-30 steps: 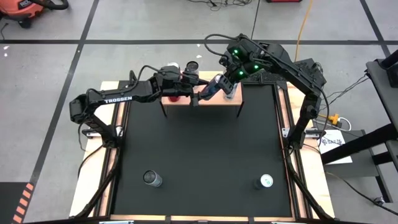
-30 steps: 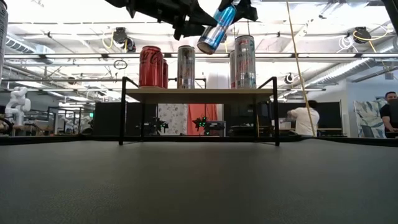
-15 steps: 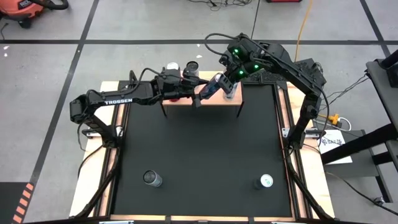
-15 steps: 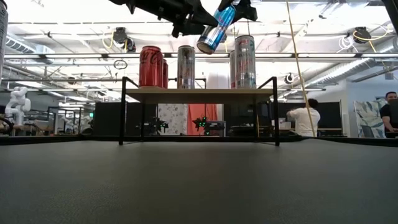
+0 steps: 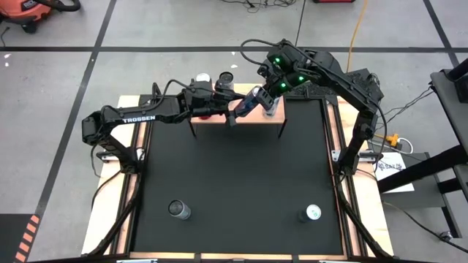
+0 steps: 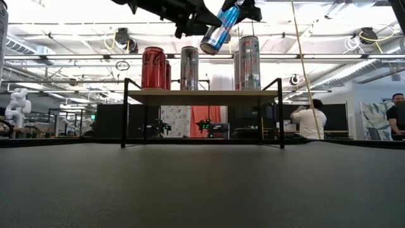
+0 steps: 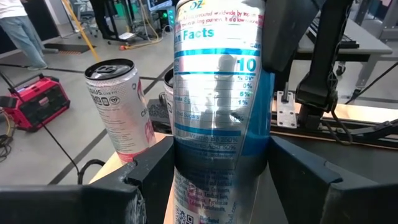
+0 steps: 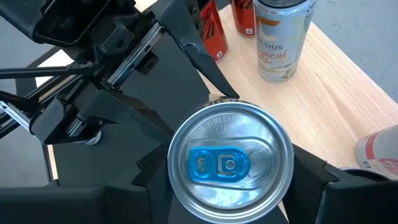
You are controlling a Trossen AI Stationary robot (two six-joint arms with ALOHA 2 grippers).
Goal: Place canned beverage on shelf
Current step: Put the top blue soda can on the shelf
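Blue can held aloft above shelf, tilted, top end toward 1 o'clock in low view. Both grippers closed on it: left gripper w/ fingers either side of lower body, right gripper w/ fingers flanking lid end. Prob. a handover or joint steadying so can can be stood upright in the free gap btwn cans on shelf. Not yet set down; clear air btwn can and wood top. Shelf at 12 o'clock of black mat, already carrying red can, silver can and pale can, all upright. Two more cans standing on mat, approx. 7 o'clock and 5 o'clock. Mat matte, wood-edged. Beyond: open lab, ceiling lights, person in white top at 3 o'clock of low view.
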